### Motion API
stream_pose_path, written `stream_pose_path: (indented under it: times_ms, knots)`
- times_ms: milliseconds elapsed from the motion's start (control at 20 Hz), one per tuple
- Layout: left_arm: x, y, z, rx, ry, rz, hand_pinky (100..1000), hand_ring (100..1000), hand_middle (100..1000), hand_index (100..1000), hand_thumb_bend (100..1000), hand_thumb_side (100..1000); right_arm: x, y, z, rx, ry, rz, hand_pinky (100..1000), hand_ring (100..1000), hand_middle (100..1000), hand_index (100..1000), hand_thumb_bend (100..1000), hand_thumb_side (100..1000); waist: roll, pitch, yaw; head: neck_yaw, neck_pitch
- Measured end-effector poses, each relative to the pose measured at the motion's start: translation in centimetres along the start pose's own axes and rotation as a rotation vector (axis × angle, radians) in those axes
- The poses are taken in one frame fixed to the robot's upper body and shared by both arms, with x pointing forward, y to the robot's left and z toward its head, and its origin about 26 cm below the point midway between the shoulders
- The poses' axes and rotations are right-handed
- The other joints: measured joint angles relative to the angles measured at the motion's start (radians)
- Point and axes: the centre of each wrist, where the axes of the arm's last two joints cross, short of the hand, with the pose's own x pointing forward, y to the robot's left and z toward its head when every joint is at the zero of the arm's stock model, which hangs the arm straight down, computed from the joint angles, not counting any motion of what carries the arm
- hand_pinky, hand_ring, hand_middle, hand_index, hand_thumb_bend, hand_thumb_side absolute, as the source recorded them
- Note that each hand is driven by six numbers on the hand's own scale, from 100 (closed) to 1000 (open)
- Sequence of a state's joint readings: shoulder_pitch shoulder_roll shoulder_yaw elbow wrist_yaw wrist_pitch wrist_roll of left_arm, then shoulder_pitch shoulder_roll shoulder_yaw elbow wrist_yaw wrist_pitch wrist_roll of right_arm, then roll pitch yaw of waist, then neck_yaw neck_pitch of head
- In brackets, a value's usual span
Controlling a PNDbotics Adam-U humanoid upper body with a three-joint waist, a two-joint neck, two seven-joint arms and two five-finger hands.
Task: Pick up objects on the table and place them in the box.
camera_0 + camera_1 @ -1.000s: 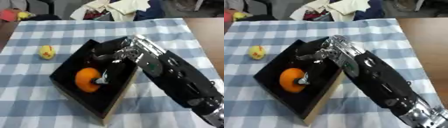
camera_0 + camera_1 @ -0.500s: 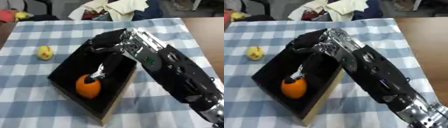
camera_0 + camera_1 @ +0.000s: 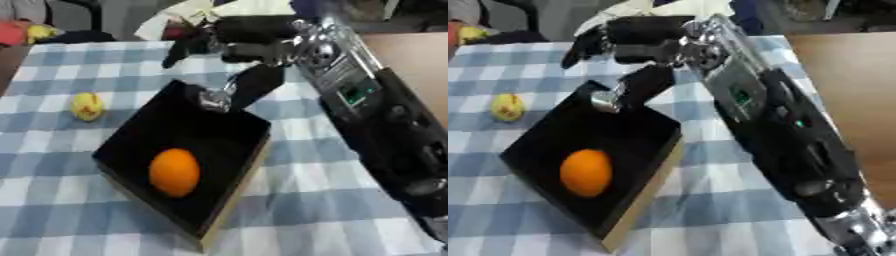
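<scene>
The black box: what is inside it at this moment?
Inside the black box lies one orange on the dark floor. The right hand hangs above the far corner and covers a little of that rim. The yellow fruit lies outside.

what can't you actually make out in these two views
- Box rim just right of the far corner: the hand's thumb covers it in both views.
- Small yellow object left of the box: too blurred to identify.
- Left hand: in neither view.
- Clutter beyond the table's far edge: blurred and cut off by the top edge.
</scene>
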State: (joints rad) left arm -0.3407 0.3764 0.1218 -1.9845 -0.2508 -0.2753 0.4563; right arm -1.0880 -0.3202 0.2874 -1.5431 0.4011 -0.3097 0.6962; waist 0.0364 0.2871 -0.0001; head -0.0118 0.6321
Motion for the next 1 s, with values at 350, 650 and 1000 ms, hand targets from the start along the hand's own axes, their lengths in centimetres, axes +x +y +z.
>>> stream_pose_path:
  times_ms: [350,650,1000]
  knots:
    - [-0.2,1.5,-0.5,-0.022,0.021,-0.110,452,599,576,751,100,822,1.0,-1.6,2.9,-0.258,0.018,-0.153,912,868,828,923,100,879,0.004,-0.012,-0.002,0.022,0.017]
    - [-0.1,3.1,-2.1,-0.087,0.030,-0.239,458,621,605,788,100,838,1.3,-1.6,4.4,-0.461,0.044,-0.279,920,866,821,924,100,837,0.007,-0.029,-0.005,0.037,0.042]
    - [0.6,4.6,-4.5,-0.228,0.057,-0.389,471,648,621,813,100,843,1.4,-1.4,5.1,-0.575,0.083,-0.348,921,864,819,923,100,824,0.009,-0.038,-0.007,0.046,0.063]
